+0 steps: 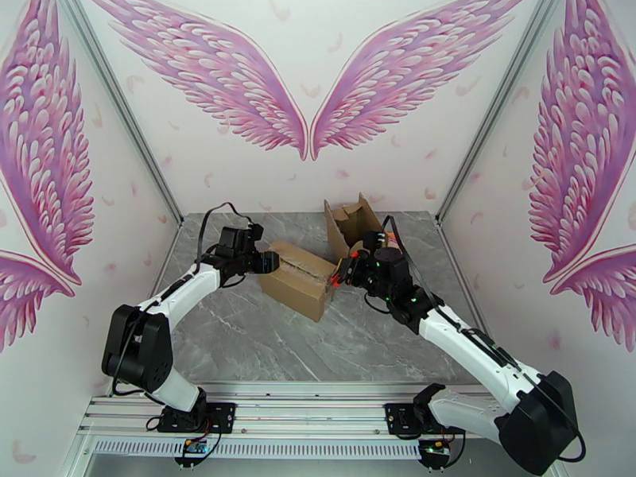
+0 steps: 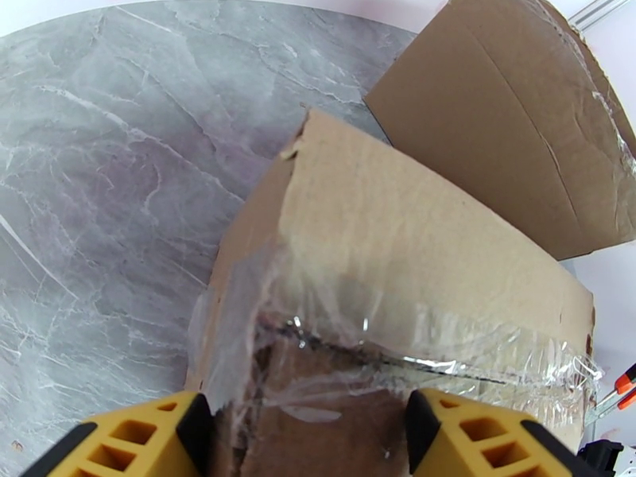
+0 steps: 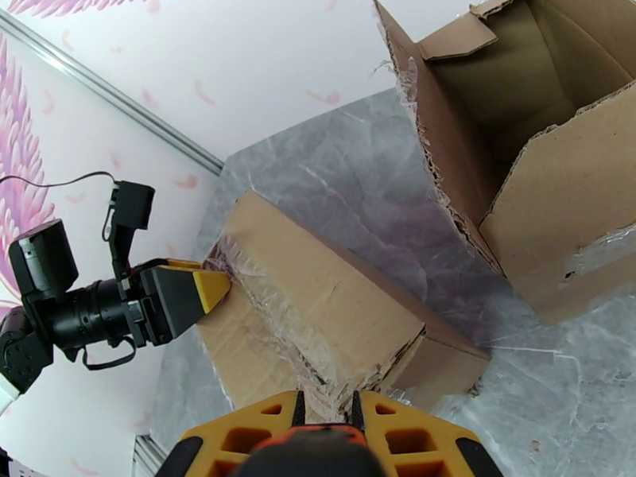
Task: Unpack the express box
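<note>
So there's a closed brown cardboard box wrapped in clear packing tape (image 1: 298,281) sitting roughly mid-table on the grey marble-look tabletop (image 1: 238,335), turned at an angle. The tape along its top seam looks crinkled and ragged, and the cardboard at the right end is torn up a bit.

The left gripper (image 2: 306,407) is parked at the box's left end. From its wrist camera you can see the yellow fingers (image 2: 151,439) spread well apart over the taped end, with the seam running between them. The box is wider than the gap, so it isn't squeezing anything. From the right wrist view, one yellow tip sits right at the box's upper left corner, touching or as good as.

The right gripper (image 3: 326,399) is at the opposite end, hovering just over the torn corner. Its fingers are pulled in tight on a small dark tool with orange trim (image 3: 318,451). What the tool is I honestly can't tell, it's too close to the lens.

Just behind the taped box, towards the back wall, there's a second brown cardboard box standing open (image 1: 350,220), flaps up, edges shredded, nothing I can make out inside. The two boxes are near each other, but I can't tell if they touch.

The walls have big pink feathered wing murals (image 1: 238,81).
</note>
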Available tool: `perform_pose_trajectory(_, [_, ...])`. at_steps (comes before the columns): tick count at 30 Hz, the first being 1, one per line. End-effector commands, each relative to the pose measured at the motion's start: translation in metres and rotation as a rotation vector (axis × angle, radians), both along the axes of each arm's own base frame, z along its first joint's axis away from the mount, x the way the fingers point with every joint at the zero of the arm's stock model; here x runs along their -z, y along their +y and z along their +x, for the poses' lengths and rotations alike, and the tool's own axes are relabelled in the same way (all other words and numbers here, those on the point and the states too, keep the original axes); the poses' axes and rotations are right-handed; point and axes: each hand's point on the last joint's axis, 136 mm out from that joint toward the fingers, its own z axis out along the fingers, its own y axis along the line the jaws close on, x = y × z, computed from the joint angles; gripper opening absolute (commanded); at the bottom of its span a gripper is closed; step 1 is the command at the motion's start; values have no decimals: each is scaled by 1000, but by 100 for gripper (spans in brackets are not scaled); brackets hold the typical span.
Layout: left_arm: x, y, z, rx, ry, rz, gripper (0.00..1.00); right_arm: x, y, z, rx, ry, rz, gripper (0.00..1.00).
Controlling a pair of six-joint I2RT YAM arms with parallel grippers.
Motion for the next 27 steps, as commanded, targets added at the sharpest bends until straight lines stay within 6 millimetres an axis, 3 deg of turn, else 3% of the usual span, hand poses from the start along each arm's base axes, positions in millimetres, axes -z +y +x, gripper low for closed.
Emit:
perform_pose_trajectory(1, [18, 5, -18, -2, 72, 32, 67, -3, 1, 11, 46, -46, 45, 0])
perform_pose_trajectory(6, [20, 5, -20, -2, 80, 33, 66, 2, 1, 19, 96, -45, 131, 0])
perform_pose_trajectory(15, [25, 6, -25, -11, 95, 29, 64, 11, -24, 19, 251, -48, 206, 0])
perform_pose_trajectory(27, [21, 23, -44, -105, 92, 19, 64, 0, -41, 34, 364, -109, 181, 0])
